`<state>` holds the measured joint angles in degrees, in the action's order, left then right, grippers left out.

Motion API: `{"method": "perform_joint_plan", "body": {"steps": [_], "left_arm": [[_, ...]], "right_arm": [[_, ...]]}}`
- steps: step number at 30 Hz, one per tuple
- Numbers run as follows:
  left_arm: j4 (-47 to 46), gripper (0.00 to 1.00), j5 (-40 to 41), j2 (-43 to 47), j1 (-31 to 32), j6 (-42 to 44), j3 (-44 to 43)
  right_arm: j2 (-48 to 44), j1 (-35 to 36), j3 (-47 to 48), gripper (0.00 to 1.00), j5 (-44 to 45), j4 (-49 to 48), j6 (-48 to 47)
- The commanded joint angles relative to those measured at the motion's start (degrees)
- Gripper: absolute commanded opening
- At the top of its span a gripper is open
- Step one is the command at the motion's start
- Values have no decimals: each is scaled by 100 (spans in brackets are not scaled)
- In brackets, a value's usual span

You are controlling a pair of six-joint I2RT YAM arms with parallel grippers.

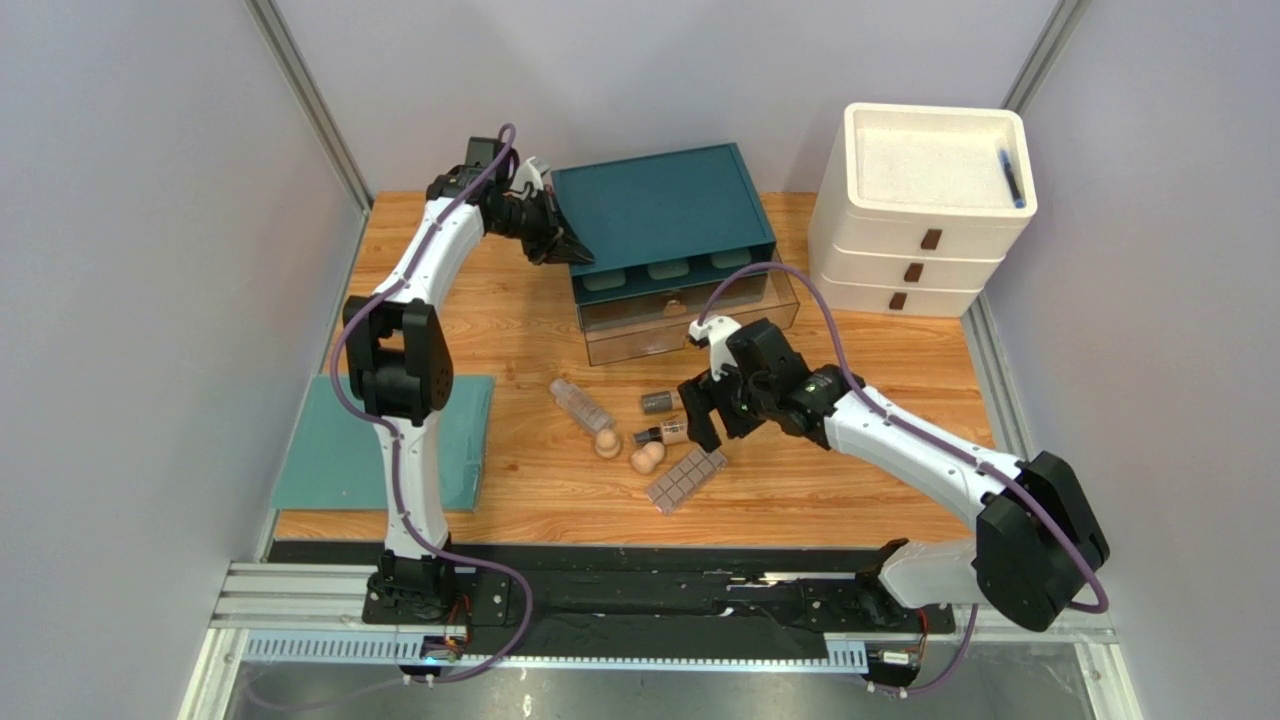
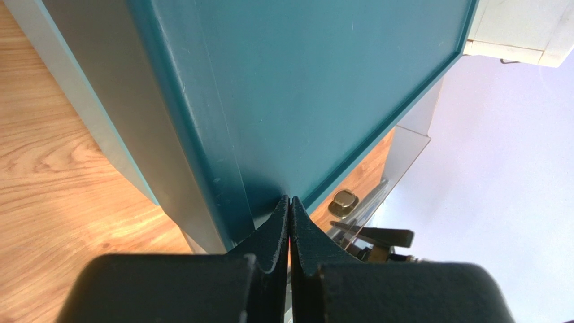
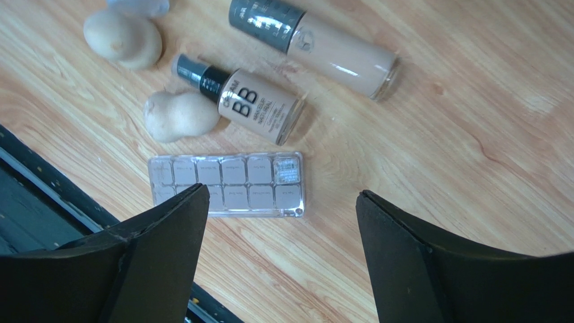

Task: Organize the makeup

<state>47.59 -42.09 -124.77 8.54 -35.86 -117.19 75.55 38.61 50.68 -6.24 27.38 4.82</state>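
The right pincer (image 3: 279, 202) hangs wide open and empty. The flat clear palette of brownish squares (image 3: 226, 185) lies just beneath, off toward one finger, its long axis running finger to finger, so a wrist turn looks needed first. The beige BB tube (image 3: 249, 102) lies just beyond. The left pincer (image 2: 290, 205), well apart, is pressed shut against the teal plastic organiser (image 2: 323, 87).

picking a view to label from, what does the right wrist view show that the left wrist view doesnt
Only right wrist: the palette, two sponges, the BB tube and a second tube, framed by the right gripper, jaws open. Only left wrist: the teal box close up, a drawer knob, and the left gripper, jaws shut at the box's edge. Both: the wooden table.
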Motion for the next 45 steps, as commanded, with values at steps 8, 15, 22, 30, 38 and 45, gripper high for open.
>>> {"method": "perform_joint_plan", "body": {"steps": [8, 15, 22, 30, 38, 45], "left_arm": [[198, 0, 148, 383, -1, 316, 293], [259, 0, 166, 374, -10, 413, 372], [294, 0, 166, 401, -27, 457, 433], [294, 0, 148, 366, -36, 448, 433], [286, 0, 148, 339, -36, 430, 486], [294, 0, 148, 348, -45, 430, 495]], "right_arm": [[626, 568, -181, 82, 132, -1260, -1281], [1339, 718, 118, 81, 193, -1358, -1633], [1401, 718, 223, 79, 290, -1454, -1739], [1568, 709, 521, 78, 185, -1481, -1941], [1990, 709, 812, 63, -438, -1209, -1836], [1982, 701, 742, 58, -439, -1059, -1800]]}}
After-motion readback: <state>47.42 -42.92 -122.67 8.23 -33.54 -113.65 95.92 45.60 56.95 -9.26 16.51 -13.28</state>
